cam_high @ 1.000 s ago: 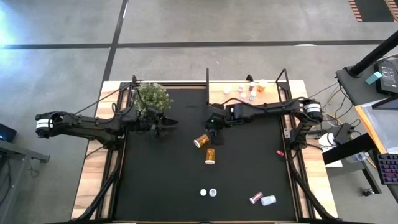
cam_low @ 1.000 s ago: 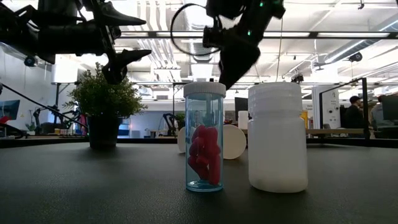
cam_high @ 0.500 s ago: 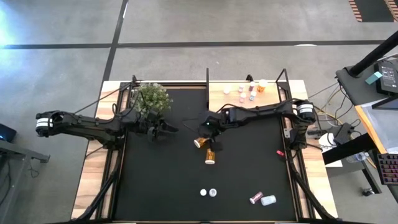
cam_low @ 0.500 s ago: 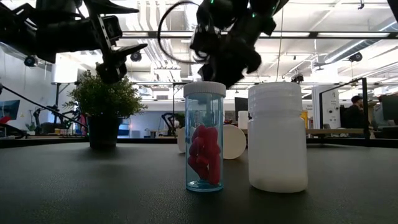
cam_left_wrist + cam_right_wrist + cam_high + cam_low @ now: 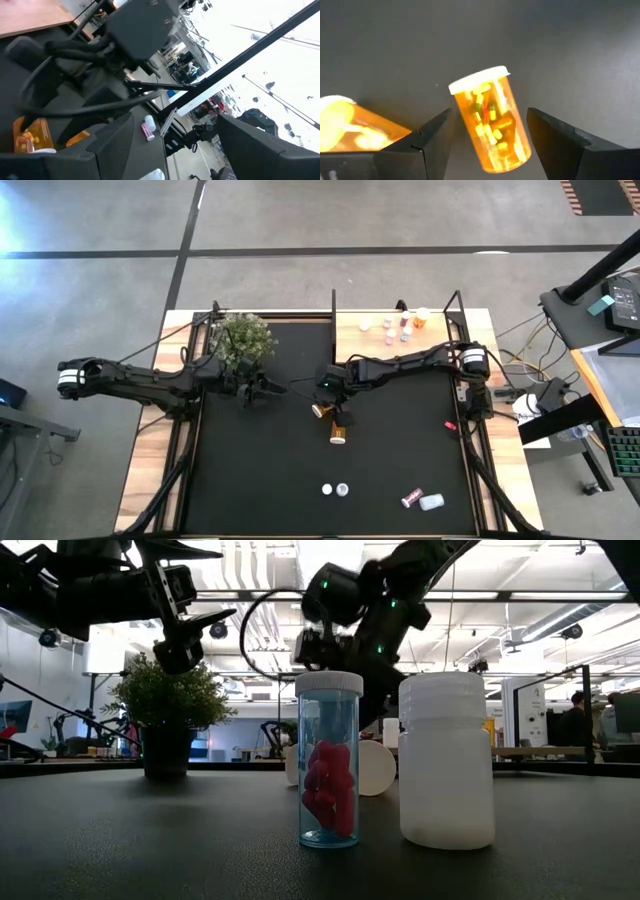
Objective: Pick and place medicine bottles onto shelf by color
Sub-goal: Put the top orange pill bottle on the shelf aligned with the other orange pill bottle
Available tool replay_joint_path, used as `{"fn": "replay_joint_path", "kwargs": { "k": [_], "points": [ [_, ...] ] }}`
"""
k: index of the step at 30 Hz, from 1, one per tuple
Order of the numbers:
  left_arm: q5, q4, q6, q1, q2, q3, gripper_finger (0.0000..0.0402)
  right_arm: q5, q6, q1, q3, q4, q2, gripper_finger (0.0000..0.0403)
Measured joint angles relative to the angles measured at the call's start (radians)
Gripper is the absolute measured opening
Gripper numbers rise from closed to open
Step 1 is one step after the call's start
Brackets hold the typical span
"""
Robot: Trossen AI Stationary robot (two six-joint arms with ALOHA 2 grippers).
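A handful of medicine bottles [image 5: 395,328] already stood on the shelf [image 5: 355,340] — more lay well short of it, where the right gripper [image 5: 487,137] hung open astride an orange bottle [image 5: 491,120], not yet gripping.

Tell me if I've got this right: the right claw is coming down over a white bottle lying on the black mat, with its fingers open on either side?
Not quite: the bottle is orange, not white, with only a white cap. The right wrist view shows it lying on the black mat between the open fingers of the right claw.
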Motion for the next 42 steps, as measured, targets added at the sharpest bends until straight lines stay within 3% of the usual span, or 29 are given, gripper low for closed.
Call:
{"fn": "replay_joint_path", "kwargs": {
  "k": [10,23,31,37,42],
  "points": [
    [-0.003,-0.001,-0.001,0.0,0.001,0.0,0.0267,-0.007,0.006,-0.004,0.002,0.008,0.087,0.0231],
    [-0.013,-0.006,-0.003,0.001,0.001,0.0,0.0267,0.004,0.132,-0.008,0.002,0.002,0.067,0.0175],
    [-0.018,-0.005,0.0,0.001,0.002,0.0,0.0267,0.007,0.224,-0.045,0.0,-0.041,-0.031,0.0176],
    [-0.14,-0.008,0.0,0.0,0.002,0.0,0.0267,0.007,0.292,-0.065,0.0,-0.044,-0.146,0.0176],
    [-0.155,-0.014,0.082,-0.007,0.002,0.031,0.0267,0.008,0.354,-0.065,0.0,-0.043,-0.222,0.0176]
  ]
}}
